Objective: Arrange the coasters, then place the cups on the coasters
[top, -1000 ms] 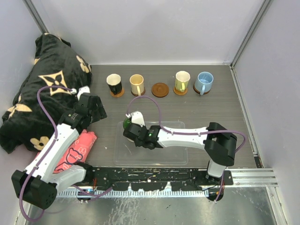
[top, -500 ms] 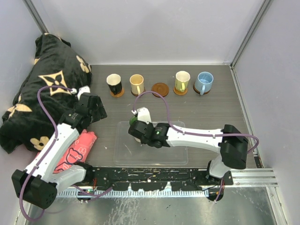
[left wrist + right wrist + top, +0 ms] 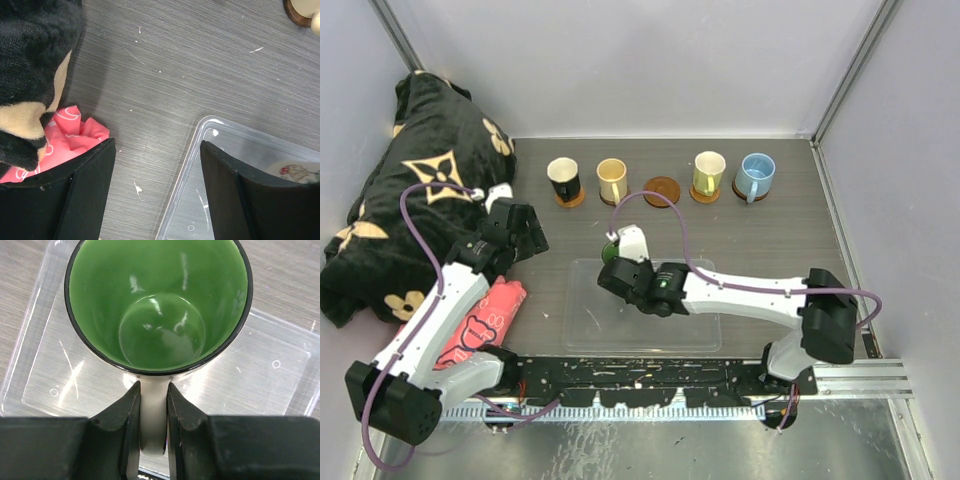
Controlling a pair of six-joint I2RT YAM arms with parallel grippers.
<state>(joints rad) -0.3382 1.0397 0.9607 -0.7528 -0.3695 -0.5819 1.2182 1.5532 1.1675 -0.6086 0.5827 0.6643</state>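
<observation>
My right gripper (image 3: 153,407) is shut on the white handle of the green-inside cup (image 3: 159,305), holding it upright above the clear tray (image 3: 280,370). From above, that cup (image 3: 610,252) hangs over the tray's far left edge. Along the back stand a black cup (image 3: 563,178), a cream cup (image 3: 611,178), a yellow cup (image 3: 708,172) and a light blue cup (image 3: 756,174), each on a coaster. One bare brown coaster (image 3: 661,191) lies between the cream and yellow cups. My left gripper (image 3: 156,150) is open over bare table beside the tray's corner, holding nothing.
The clear rectangular tray (image 3: 650,335) lies at the near middle. A black plush with tan flowers (image 3: 410,180) fills the left side, with a pink cloth (image 3: 485,320) under the left arm. Grey walls close in the back and sides.
My right arm has carried the green-inside cup away from the bases and slightly right, towards the tray's far edge. The left arm has stayed still.
</observation>
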